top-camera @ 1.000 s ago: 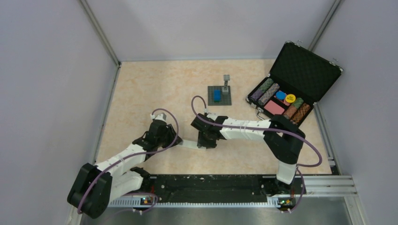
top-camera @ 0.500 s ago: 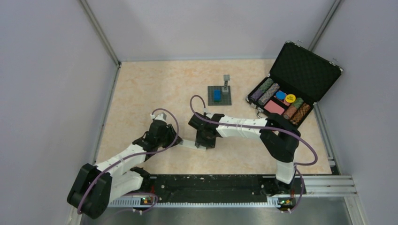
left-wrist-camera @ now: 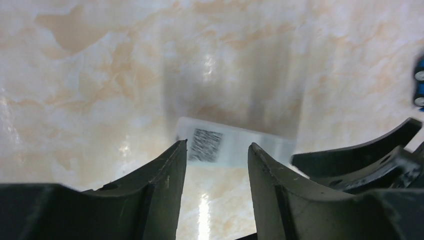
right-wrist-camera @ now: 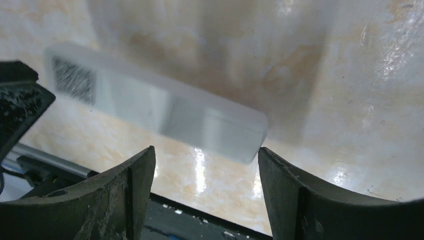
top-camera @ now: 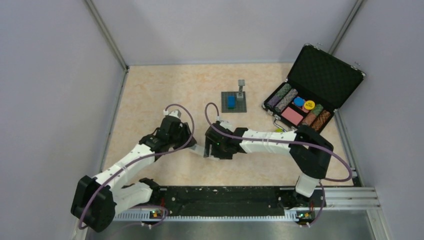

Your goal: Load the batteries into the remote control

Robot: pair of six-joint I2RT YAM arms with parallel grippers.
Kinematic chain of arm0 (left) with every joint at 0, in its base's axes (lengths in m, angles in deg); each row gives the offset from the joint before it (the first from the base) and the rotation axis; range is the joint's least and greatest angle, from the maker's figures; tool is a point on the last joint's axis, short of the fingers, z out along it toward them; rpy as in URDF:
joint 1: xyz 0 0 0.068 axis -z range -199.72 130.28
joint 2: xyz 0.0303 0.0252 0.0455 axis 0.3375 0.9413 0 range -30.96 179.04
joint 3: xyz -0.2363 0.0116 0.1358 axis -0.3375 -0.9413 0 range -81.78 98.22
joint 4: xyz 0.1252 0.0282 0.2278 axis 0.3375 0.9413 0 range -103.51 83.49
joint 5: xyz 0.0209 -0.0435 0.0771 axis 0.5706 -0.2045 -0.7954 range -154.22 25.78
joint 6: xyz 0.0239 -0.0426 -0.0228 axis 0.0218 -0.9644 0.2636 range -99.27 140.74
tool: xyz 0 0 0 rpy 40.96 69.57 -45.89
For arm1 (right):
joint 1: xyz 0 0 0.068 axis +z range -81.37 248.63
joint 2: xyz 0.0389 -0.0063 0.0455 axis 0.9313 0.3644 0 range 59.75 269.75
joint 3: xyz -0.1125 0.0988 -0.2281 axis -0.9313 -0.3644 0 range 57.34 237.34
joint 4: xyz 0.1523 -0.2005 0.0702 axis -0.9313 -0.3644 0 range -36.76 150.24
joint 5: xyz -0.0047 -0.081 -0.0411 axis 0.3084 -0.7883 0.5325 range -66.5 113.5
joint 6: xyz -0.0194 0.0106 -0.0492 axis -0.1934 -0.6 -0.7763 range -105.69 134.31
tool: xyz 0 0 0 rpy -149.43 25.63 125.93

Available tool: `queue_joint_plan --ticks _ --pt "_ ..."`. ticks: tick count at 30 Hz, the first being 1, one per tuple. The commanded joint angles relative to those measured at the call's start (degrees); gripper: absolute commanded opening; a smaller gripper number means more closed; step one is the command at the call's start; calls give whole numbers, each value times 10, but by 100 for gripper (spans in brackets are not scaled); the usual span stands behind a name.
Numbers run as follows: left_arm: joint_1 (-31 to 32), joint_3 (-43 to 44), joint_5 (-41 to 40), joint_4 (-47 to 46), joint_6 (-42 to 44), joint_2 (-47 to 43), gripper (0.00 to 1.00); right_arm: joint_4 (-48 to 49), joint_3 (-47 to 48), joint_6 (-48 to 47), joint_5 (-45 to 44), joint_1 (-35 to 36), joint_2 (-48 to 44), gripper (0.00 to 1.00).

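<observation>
Both arms had shifted: the left wrist had swung farther from the bases, and the right pincer [right-wrist-camera: 206,152] had spread wide. Beside it, the left pincer [left-wrist-camera: 217,147] stood spread too, gripping nothing. Just beyond both sets of tips the remote [right-wrist-camera: 165,107] lay flat on the counter [top-camera: 150,95], a glossy, mottled beige slab boxed by plain grey walls [top-camera: 225,30]. Farther back sat a grey baseplate [top-camera: 242,106] bearing a blue block [top-camera: 231,101]. At the far right an open black case [top-camera: 325,75] held chips [top-camera: 285,97], well apart from the arms.

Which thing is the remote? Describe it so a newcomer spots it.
On the marbled table, look front-middle, between the left claw and right claw. The remote control is there: a slim white bar with a dark code label, unlike the square grey baseplate farther back.
</observation>
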State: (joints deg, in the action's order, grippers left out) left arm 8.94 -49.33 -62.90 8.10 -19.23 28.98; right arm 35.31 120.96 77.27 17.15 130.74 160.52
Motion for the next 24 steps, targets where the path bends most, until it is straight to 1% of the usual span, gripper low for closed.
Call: queue_joint_plan --ticks 1,4,7,9,11,16,18,21,24 --pt "1 65 -26 31 19 4 56 35 -16 -53 -2 -3 -74 74" --pt "-1 70 -42 36 27 1 58 30 -36 -76 -6 -3 -100 75" --pt "-5 72 -50 50 28 1 60 15 -34 -115 -12 -4 -115 75" --pt "-8 81 -57 64 26 -6 61 24 -32 -162 -16 -5 -126 75" --pt "-10 93 -65 80 21 -15 61 36 -27 -241 -8 -6 -130 75" --pt "-11 107 -85 119 -28 -47 63 38 -7 -423 8 -6 -93 76" --pt "-11 105 -97 139 -52 -65 63 36 4 -465 8 -6 -73 77" --pt "-11 85 -140 156 -88 -98 63 53 11 -516 5 -2 -48 77" --pt "-21 69 -156 178 -121 -129 64 69 11 -541 3 0 -25 76"
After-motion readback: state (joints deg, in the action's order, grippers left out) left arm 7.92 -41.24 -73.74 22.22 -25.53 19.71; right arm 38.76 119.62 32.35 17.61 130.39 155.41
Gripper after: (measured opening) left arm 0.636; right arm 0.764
